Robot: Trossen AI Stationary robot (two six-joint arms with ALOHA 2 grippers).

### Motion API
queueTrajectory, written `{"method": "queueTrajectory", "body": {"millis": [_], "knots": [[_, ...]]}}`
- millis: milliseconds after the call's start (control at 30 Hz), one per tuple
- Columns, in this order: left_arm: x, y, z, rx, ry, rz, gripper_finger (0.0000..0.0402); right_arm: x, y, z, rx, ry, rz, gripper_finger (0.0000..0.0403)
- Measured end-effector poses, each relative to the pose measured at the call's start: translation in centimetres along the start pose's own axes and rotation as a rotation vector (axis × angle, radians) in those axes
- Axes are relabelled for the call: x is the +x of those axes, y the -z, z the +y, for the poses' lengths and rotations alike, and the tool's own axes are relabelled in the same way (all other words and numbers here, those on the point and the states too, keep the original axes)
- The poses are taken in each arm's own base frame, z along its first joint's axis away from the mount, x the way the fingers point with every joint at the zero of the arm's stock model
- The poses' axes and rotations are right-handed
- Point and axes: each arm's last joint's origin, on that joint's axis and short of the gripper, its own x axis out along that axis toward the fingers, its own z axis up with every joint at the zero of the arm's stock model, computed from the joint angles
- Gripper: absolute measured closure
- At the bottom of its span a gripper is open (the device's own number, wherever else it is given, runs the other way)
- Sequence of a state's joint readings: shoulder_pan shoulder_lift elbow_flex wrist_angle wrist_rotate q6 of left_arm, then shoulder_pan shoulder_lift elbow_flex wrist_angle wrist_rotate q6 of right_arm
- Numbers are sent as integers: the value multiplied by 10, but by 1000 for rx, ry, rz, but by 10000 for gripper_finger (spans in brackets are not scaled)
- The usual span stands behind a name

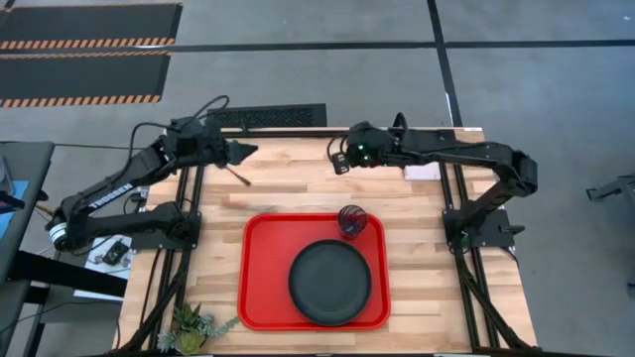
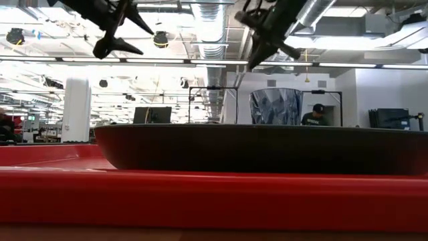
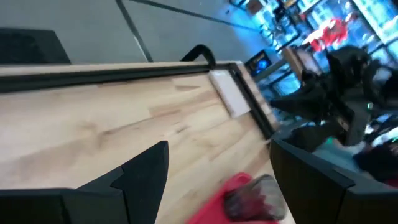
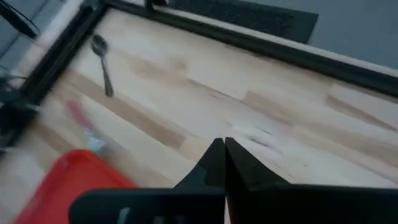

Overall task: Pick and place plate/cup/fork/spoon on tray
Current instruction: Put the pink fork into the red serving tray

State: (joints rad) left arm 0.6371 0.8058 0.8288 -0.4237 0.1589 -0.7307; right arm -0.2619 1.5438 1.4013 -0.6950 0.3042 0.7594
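plate and cup on the tray, spoon and fork out on the worktop.
my left gripper [image 1: 246, 151] hangs with fingers apart above the spoon [image 1: 238, 176]; my right gripper [image 1: 337, 163] is pinched together, empty; plate [image 1: 329, 282] and cup [image 1: 351, 220] sit on the tray [image 1: 263, 268], fork [image 4: 84, 124] beside it.

tray [image 1: 260, 288]: lies on the surface [image 1: 427, 258], at its near middle.
plate [image 1: 329, 282]: rests in the tray, toward its right and near side.
cup [image 1: 351, 220]: stands in the tray's far right corner, just beyond the plate.
spoon [image 1: 238, 176]: lies on the surface far and left of the tray, near the far left corner.
fork [image 4: 87, 130]: lies on the surface between the spoon and the tray's far left corner.
pad [image 1: 423, 172]: lies at the far right edge of the surface.
left hand [image 1: 248, 151]: hangs above the far left part, just beyond the spoon.
right hand [image 1: 339, 161]: hangs above the far middle, beyond the cup.
plant [image 1: 193, 325]: sits at the near left corner, left of the tray.
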Motion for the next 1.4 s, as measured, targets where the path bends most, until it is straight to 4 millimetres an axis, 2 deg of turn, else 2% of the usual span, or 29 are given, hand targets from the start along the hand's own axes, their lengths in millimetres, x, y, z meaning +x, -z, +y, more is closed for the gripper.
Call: {"method": "queueTrajectory", "body": {"millis": [100,233,333,400,533,633,767,967,1133,1267,1400], "knots": [[6,3,7,32,-65,23,136,12,6,1,-21,15,52,365],[4,4,12,139,-107,47,136,28,9,13,-20,-112,105,309],[2,14,22,266,-185,179,136,36,13,26,-37,-243,142,270],[-4,22,27,342,-244,308,136,35,16,31,-53,-261,160,252],[-8,40,34,381,-313,504,136,16,16,39,-102,-250,133,241],[-7,56,38,375,-365,615,136,-10,10,38,-115,-256,97,245],[1,82,42,407,-348,740,136,-45,4,33,-130,-272,46,256],[5,119,58,483,-474,801,136,-79,6,26,-144,-237,-40,270],[14,133,58,473,-444,760,136,-84,10,26,-158,-203,-60,269],[23,135,60,481,-558,673,136,-82,12,27,-168,-196,-46,266],[35,141,64,514,-638,703,136,-83,14,27,-173,-197,-42,267]]}}
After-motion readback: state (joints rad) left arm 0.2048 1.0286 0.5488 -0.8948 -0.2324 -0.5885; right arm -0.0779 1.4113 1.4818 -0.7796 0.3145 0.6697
